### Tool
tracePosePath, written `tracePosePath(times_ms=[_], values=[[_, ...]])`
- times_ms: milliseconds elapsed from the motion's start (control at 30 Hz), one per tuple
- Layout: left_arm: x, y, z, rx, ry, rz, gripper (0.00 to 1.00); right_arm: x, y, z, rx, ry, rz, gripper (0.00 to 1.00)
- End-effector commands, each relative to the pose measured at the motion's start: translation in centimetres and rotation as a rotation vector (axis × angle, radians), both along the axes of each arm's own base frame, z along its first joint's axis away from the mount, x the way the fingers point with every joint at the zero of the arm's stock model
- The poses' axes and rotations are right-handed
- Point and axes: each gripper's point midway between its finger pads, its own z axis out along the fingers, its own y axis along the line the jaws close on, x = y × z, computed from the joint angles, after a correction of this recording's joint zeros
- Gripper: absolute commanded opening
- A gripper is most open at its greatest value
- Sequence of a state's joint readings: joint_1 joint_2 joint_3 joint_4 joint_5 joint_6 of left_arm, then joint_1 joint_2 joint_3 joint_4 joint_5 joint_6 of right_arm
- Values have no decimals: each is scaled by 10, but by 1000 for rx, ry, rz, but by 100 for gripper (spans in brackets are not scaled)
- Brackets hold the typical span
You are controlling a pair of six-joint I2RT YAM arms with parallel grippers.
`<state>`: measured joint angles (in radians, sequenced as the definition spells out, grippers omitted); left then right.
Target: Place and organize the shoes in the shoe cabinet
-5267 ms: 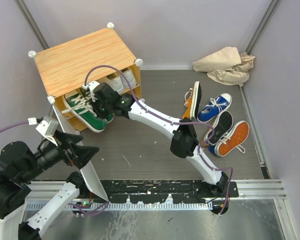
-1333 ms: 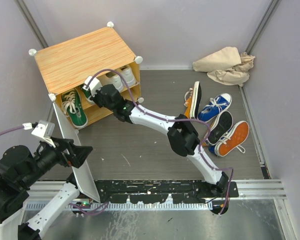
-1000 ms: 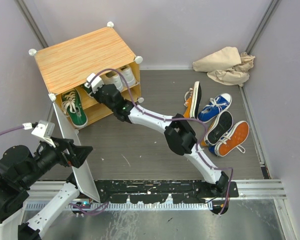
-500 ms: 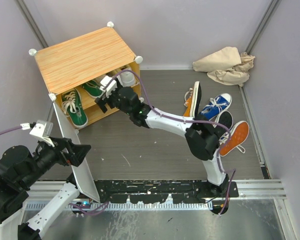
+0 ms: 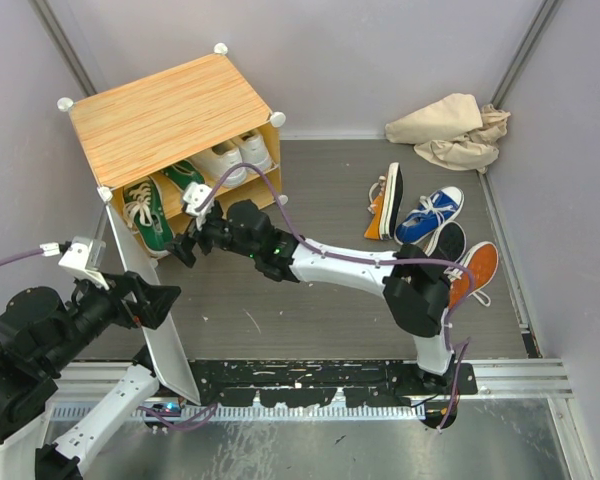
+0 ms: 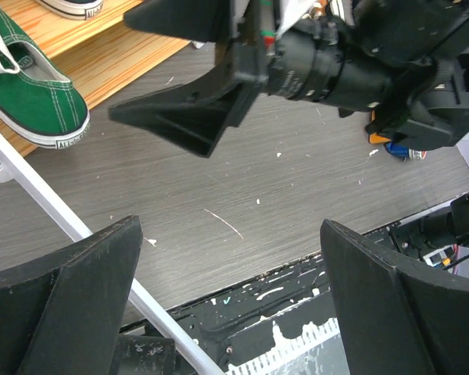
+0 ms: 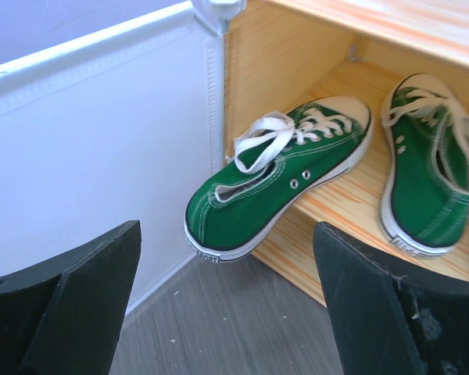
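Just ahead of our right gripper [image 5: 189, 239] | we see one green shoe [image 7: 273, 183] on the upper shelf [image 7: 328, 254] of the shoe cabinet [image 7: 285, 55], heel past its edge | its mate [image 7: 422, 187] further right | jaws spread wide, holding nothing

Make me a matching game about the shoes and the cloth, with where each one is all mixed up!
Things:
1. green shoes
2. white shoes
3. blue shoe
4. beige cloth

Places:
A. on the floor beside an orange shoe
B. far corner of the floor
C. in the cabinet, next to its open door
D. in the cabinet, at the end away from the door

Pairs: 1-C, 2-D, 3-A, 4-B
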<state>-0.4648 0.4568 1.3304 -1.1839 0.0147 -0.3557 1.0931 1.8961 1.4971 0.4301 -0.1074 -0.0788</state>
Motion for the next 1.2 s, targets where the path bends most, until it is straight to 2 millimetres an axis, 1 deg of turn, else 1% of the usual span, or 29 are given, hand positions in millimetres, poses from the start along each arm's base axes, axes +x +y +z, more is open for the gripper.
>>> tracePosePath(times_ms=[0,100,300,400,533,667,733,833,867,933,1133,1167], values=[[0,1,9,-19,-13,9,98,12,16,11,50,36,-13,94],[-2,2,11,-23,-22,13,99,16,27,6,63,69,-12,93],[-7,6,14,-40,-37,22,99,31,45,-7,95,128,-52,88],[-10,7,14,-46,-39,27,99,31,51,-7,114,153,-41,86],[-12,9,13,-47,-37,29,100,29,51,-6,142,185,-40,86],[-13,10,12,-50,-39,31,100,25,58,-14,134,205,-47,85],[-13,10,12,-51,-37,33,100,25,63,-19,132,227,-45,79],[-14,10,13,-54,-39,33,100,28,70,-31,97,251,-47,65],[-15,10,13,-54,-38,34,100,29,73,-37,78,260,-49,62],[-15,11,13,-55,-39,35,100,30,74,-43,52,270,-52,62],[-16,11,13,-59,-40,38,100,32,72,-50,34,274,-74,62],[-16,12,14,-60,-42,38,100,34,71,-52,28,274,-87,60]])
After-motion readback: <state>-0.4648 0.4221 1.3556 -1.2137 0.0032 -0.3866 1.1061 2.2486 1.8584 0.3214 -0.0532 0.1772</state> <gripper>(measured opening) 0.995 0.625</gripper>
